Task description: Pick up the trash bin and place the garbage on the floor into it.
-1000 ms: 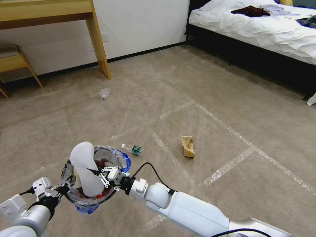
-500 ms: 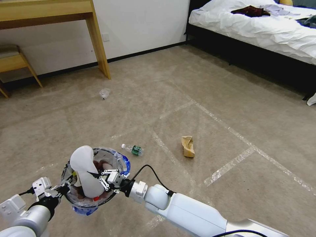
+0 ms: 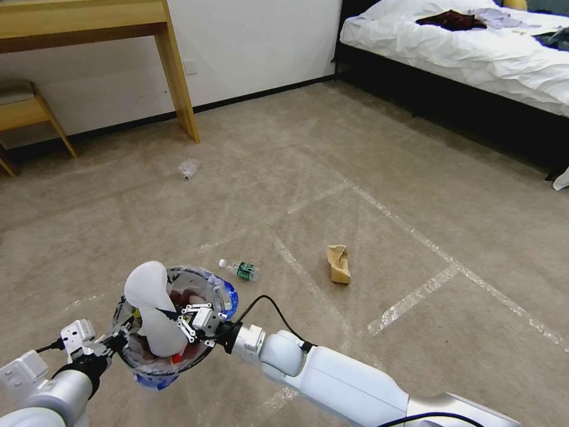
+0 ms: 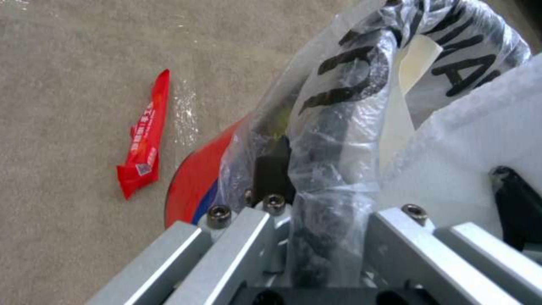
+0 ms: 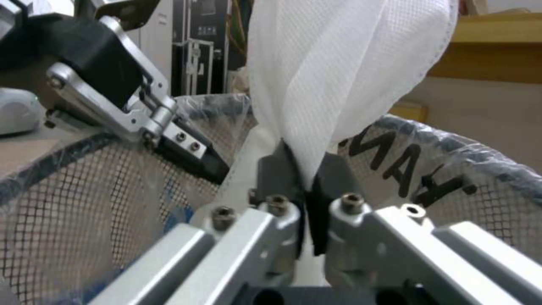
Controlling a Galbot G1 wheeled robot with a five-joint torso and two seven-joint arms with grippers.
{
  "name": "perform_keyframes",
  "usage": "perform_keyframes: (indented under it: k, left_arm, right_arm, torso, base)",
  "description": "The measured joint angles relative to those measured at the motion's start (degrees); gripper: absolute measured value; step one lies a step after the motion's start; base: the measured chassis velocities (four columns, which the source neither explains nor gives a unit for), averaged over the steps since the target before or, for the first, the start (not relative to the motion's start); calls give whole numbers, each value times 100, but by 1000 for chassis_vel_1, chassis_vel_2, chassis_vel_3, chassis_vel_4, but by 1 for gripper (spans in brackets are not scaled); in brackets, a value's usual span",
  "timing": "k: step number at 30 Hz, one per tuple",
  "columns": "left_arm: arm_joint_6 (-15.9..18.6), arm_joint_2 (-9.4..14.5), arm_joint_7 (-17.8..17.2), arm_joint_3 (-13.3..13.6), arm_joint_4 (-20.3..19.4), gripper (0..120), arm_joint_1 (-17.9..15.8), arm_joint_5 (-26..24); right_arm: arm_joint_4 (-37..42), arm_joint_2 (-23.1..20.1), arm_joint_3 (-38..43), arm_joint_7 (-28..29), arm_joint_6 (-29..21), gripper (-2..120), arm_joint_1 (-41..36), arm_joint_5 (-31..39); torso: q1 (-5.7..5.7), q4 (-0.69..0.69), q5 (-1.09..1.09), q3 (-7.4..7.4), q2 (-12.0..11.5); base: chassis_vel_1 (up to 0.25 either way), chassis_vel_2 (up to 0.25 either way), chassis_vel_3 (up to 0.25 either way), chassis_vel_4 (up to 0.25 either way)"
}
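The trash bin (image 3: 207, 283), a mesh basket lined with a clear bag, hangs above the carpet at the lower left. My left gripper (image 3: 116, 344) is shut on its rim (image 4: 350, 84). My right gripper (image 3: 181, 323) is shut on a white slipper sole (image 3: 149, 296) that stands upright, its lower end inside the bin. The right wrist view shows the sole (image 5: 350, 63) pinched between the right gripper's (image 5: 308, 178) jaws. On the floor lie a green-labelled bottle (image 3: 240, 270), a brown cardboard scrap (image 3: 339, 264), a clear plastic scrap (image 3: 188, 169) and a red wrapper (image 4: 144, 135).
A wooden desk leg (image 3: 178, 77) and a stool (image 3: 26, 110) stand by the far wall. A bed (image 3: 474, 53) with clothes on it takes up the far right. Pale tape lines (image 3: 409, 299) cross the open carpet.
My right gripper has sunk slightly with the slipper sole, pushing it a little deeper into the bin. The left gripper and the bin have barely moved.
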Motion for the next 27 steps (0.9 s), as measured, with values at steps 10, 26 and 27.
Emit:
perform_keyframes:
  k: [10, 26, 27]
  left_arm:
    - [-2, -6, -15, -15, 44, 1, -7, 10]
    - [-2, 35, -15, -25, 111, 1, -35, 13]
    - [-2, 35, -15, -20, 120, 1, -42, 16]
  right_arm:
    - [140, -87, 3, 31, -72, 44, 83, 111]
    - [274, -227, 54, 45, -123, 98, 109, 163]
    - [290, -241, 61, 46, -128, 100, 110, 171]
  torso:
    - [0, 0, 0, 0, 0]
    - [0, 0, 0, 0, 0]
    - [0, 0, -1, 0, 0]
  base:
    - [0, 0, 0, 0]
    - [0, 0, 0, 0]
    - [0, 0, 0, 0]
